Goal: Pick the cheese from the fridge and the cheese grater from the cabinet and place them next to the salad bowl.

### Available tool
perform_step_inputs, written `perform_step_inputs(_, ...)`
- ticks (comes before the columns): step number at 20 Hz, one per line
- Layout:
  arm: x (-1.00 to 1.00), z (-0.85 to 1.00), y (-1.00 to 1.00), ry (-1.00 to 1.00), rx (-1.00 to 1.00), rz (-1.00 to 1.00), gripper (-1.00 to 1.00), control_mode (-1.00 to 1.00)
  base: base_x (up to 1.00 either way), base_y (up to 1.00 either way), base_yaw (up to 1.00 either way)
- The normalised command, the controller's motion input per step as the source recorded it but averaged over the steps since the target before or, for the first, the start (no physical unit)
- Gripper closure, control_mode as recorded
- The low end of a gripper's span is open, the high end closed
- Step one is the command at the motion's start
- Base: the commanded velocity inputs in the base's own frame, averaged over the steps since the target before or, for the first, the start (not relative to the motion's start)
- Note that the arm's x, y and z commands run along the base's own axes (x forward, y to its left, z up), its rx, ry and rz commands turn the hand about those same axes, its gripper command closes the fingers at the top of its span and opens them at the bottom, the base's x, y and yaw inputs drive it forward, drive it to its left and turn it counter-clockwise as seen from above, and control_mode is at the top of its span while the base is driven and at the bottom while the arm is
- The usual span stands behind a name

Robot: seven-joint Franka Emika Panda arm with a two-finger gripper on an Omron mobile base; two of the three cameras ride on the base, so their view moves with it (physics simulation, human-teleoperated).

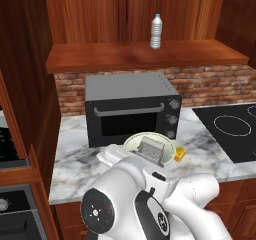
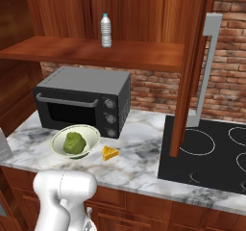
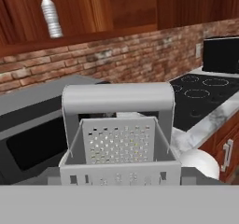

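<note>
While the cheese grater [image 3: 120,146] is held upright in wide-set jaws over the salad bowl [image 1: 134,143], bare counter [image 2: 139,160] just beside the cheese [image 2: 110,153] is judged its spot.

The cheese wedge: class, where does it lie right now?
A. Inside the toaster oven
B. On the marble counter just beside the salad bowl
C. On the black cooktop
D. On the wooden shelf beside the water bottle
B: in the right base view the cheese wedge lies on the marble counter close beside the salad bowl, in front of the toaster oven.
</note>
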Motion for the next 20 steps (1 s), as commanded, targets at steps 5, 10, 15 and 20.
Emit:
perform_step_inputs(5, 0.12, -0.35, 0.00, 0.00, 0.00, 0.00, 1.00, -1.00, 0.00, 0.00, 0.00)
perform_step_inputs(10, 0.25, -0.34, 0.00, 0.00, 0.00, 0.00, 1.00, -1.00, 0.00, 0.00, 0.00)
perform_step_inputs(15, 0.36, -0.34, 0.00, 0.00, -0.01, 0.00, 1.00, -1.00, 0.00, 0.00, 0.00)
perform_step_inputs(20, 0.51, -0.35, 0.05, 0.00, -0.04, 0.00, 1.00, -1.00, 0.00, 0.00, 0.00)
